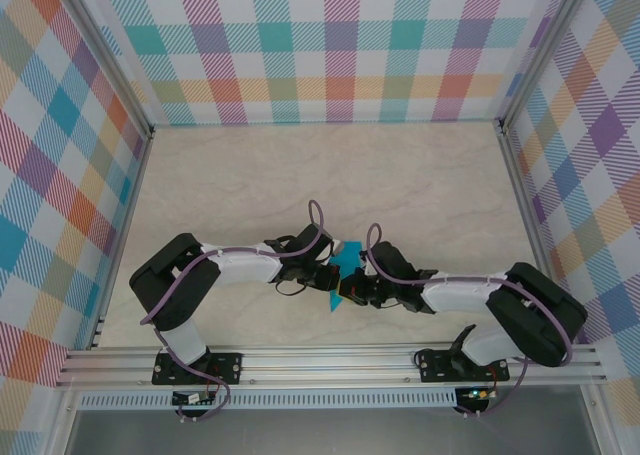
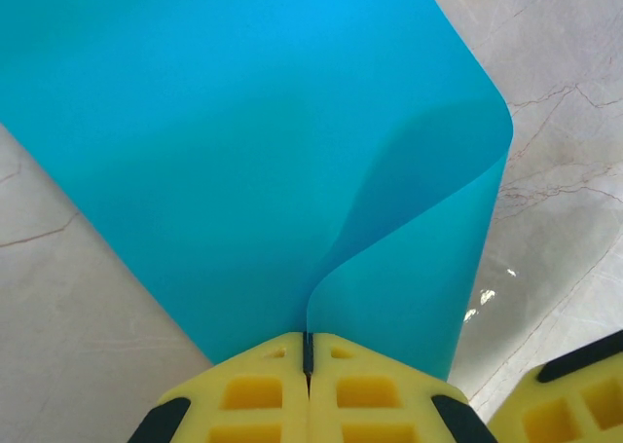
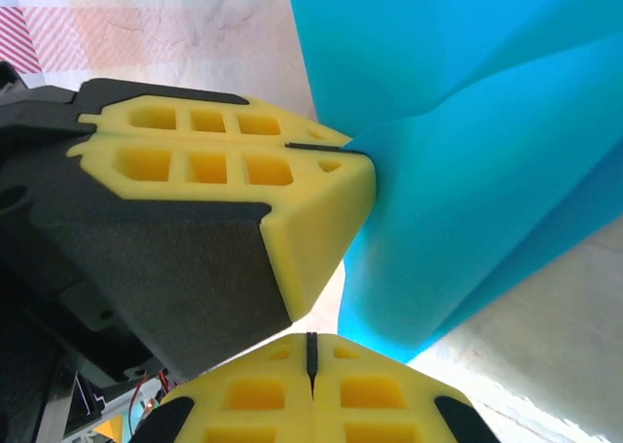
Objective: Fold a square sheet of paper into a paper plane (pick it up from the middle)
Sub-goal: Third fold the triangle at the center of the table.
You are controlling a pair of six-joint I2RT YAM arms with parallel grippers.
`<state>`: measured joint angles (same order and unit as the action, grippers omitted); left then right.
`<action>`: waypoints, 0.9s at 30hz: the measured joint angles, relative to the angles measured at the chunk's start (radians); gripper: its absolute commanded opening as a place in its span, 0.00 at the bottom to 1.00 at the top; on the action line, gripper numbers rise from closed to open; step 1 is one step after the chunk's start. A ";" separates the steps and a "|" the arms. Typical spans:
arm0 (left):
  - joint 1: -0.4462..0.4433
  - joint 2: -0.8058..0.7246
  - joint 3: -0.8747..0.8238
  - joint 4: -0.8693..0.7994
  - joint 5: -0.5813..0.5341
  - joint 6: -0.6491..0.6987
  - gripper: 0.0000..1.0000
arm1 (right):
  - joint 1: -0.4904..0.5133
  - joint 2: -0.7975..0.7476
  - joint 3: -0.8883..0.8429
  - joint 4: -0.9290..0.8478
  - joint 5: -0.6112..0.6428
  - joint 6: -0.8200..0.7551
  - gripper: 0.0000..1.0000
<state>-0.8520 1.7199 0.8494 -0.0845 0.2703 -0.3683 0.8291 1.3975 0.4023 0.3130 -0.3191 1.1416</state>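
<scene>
The square sheet of paper (image 1: 348, 249) is teal and is held up just above the table between the two arms. It bends over in a soft curve (image 2: 243, 151) with no sharp crease showing. My left gripper (image 2: 308, 344) is shut on one edge of the sheet, which runs into the slit between its yellow fingers. In the right wrist view the left gripper (image 3: 341, 149) pinches the paper (image 3: 467, 170) from the left. My right gripper (image 3: 311, 350) is shut with nothing in its slit, and the sheet's lower edge hangs just beside its tip. The paper plane is out of view.
Both grippers (image 1: 335, 275) (image 1: 352, 287) meet near the table's front middle. The marble-patterned tabletop (image 1: 330, 175) stretches behind them. Checkered walls (image 1: 330, 45) close in the back and sides, and an aluminium rail (image 1: 330, 360) runs along the front.
</scene>
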 measured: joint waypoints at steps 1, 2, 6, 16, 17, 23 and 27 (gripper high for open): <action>0.000 0.000 0.000 0.000 0.000 0.000 0.03 | 0.000 0.012 0.002 0.005 -0.003 -0.002 0.00; 0.000 0.000 0.000 0.000 0.000 0.000 0.03 | -0.002 0.024 0.002 0.009 -0.004 -0.002 0.00; 0.000 0.000 0.000 -0.001 0.000 0.002 0.03 | -0.005 0.063 0.002 0.010 -0.002 -0.004 0.00; 0.000 0.000 0.006 -0.015 -0.002 0.015 0.03 | -0.014 0.035 0.002 -0.029 0.017 -0.010 0.00; 0.000 0.000 0.007 -0.016 -0.002 0.015 0.03 | -0.020 0.012 0.002 -0.039 0.017 -0.014 0.00; 0.000 0.005 0.019 -0.033 -0.001 0.018 0.04 | -0.092 -0.075 0.002 -0.056 0.003 -0.044 0.00; 0.000 0.008 0.027 -0.044 -0.001 0.019 0.04 | -0.128 -0.067 0.002 -0.056 -0.016 -0.060 0.00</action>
<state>-0.8520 1.7275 0.8761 -0.1287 0.2691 -0.3496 0.7010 1.3304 0.4042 0.2565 -0.3351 1.0813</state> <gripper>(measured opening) 0.047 0.043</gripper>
